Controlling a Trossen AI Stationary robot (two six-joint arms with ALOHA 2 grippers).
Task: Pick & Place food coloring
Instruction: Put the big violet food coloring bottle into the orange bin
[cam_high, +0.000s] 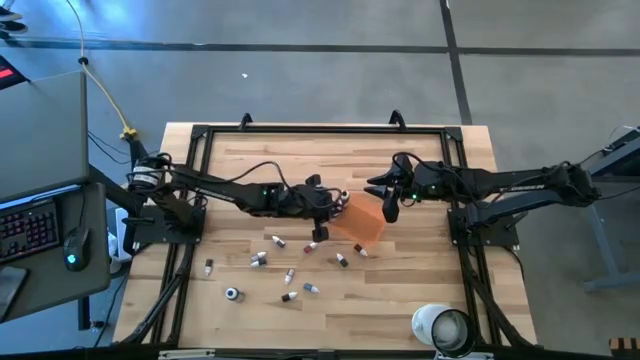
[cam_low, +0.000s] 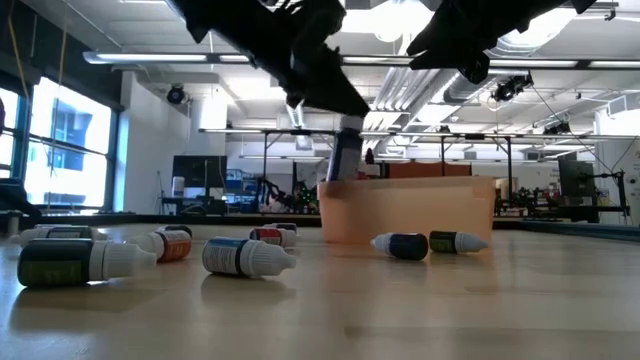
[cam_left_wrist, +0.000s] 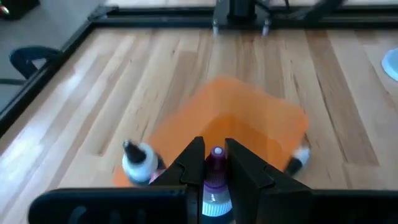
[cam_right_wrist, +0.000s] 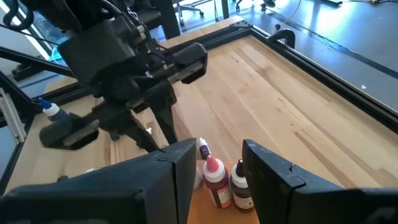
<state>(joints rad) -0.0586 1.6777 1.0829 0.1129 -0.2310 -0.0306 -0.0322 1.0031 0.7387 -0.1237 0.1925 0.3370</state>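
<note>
The table (cam_high: 420, 300) is a light wood butcher-block top with a black metal frame (cam_high: 200, 135) running around it. Sitting right on the wood near the middle is a translucent orange tray (cam_high: 362, 225), with small food coloring bottles (cam_high: 285, 270) scattered on their sides across the boards in front of it, two of them (cam_low: 428, 243) lying just beside the tray and the rest a bit farther off toward the left arm's side. There's also a big white roll (cam_high: 443, 327) standing on the near edge over on the right arm's side, well apart from everything else.
</note>
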